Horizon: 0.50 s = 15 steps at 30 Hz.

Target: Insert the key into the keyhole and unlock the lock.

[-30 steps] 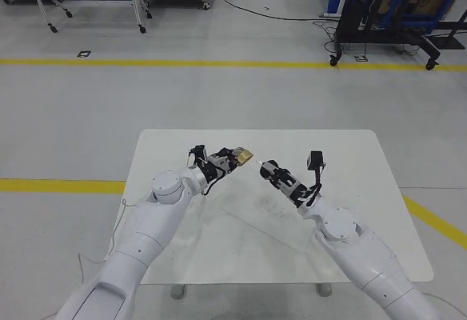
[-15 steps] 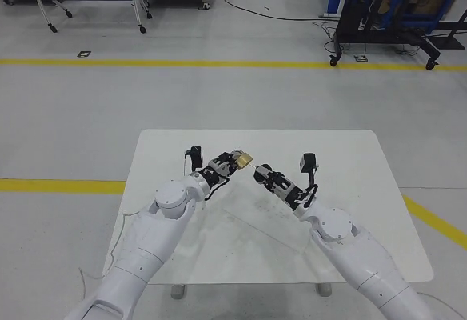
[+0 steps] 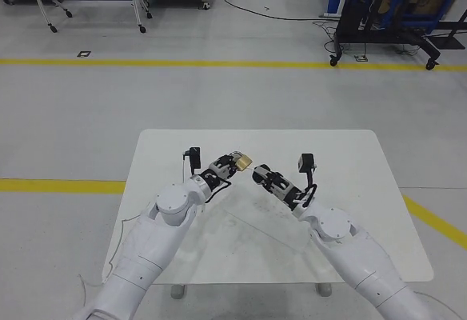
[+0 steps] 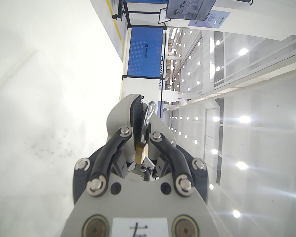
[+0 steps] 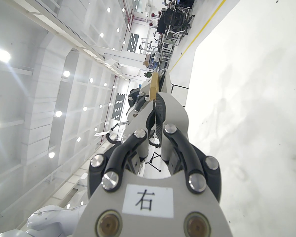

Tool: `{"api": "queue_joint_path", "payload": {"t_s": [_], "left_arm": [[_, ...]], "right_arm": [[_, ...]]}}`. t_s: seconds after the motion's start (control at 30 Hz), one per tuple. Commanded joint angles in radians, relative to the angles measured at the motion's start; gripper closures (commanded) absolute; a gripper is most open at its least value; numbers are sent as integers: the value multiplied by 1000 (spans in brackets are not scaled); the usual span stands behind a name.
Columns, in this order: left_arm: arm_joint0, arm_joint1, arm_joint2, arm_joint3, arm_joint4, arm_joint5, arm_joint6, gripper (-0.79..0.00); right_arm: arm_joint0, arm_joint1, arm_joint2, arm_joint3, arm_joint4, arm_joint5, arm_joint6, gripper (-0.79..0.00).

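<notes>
A brass padlock (image 3: 242, 162) is held above the white table (image 3: 345, 152), near its middle, by my left gripper (image 3: 232, 163), which is shut on it. In the left wrist view the brass body (image 4: 141, 153) and a silver shackle (image 4: 148, 115) sit between the closed fingers of the left gripper (image 4: 143, 110). My right gripper (image 3: 260, 173) faces the lock from the other side, its tip almost touching it. In the right wrist view the right gripper (image 5: 157, 101) is shut on a thin key (image 5: 151, 118), mostly hidden by the pads. The padlock (image 5: 153, 87) is just beyond the tip.
The table top (image 3: 217, 256) carries only faint scuff marks. Black camera mounts (image 3: 305, 162) stick up from both wrists. Yellow floor lines (image 3: 49, 186) run past the table, and racks (image 3: 385, 32) stand far behind it.
My right gripper has moved left toward the padlock, closing the gap between them. My left gripper with the lock has shifted slightly back.
</notes>
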Motion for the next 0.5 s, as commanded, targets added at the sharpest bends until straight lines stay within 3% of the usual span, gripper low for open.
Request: {"api": "queue_joint_path", "payload": {"t_s": [0.0, 0.47], "left_arm": [[4, 0, 0, -5, 7, 3, 7, 0], [5, -7, -5, -8, 0, 24, 34, 0]], "right_arm": [[-1, -2, 1, 0, -3, 2, 1, 0], [-10, -23, -12, 7, -51, -16, -23, 0]]}}
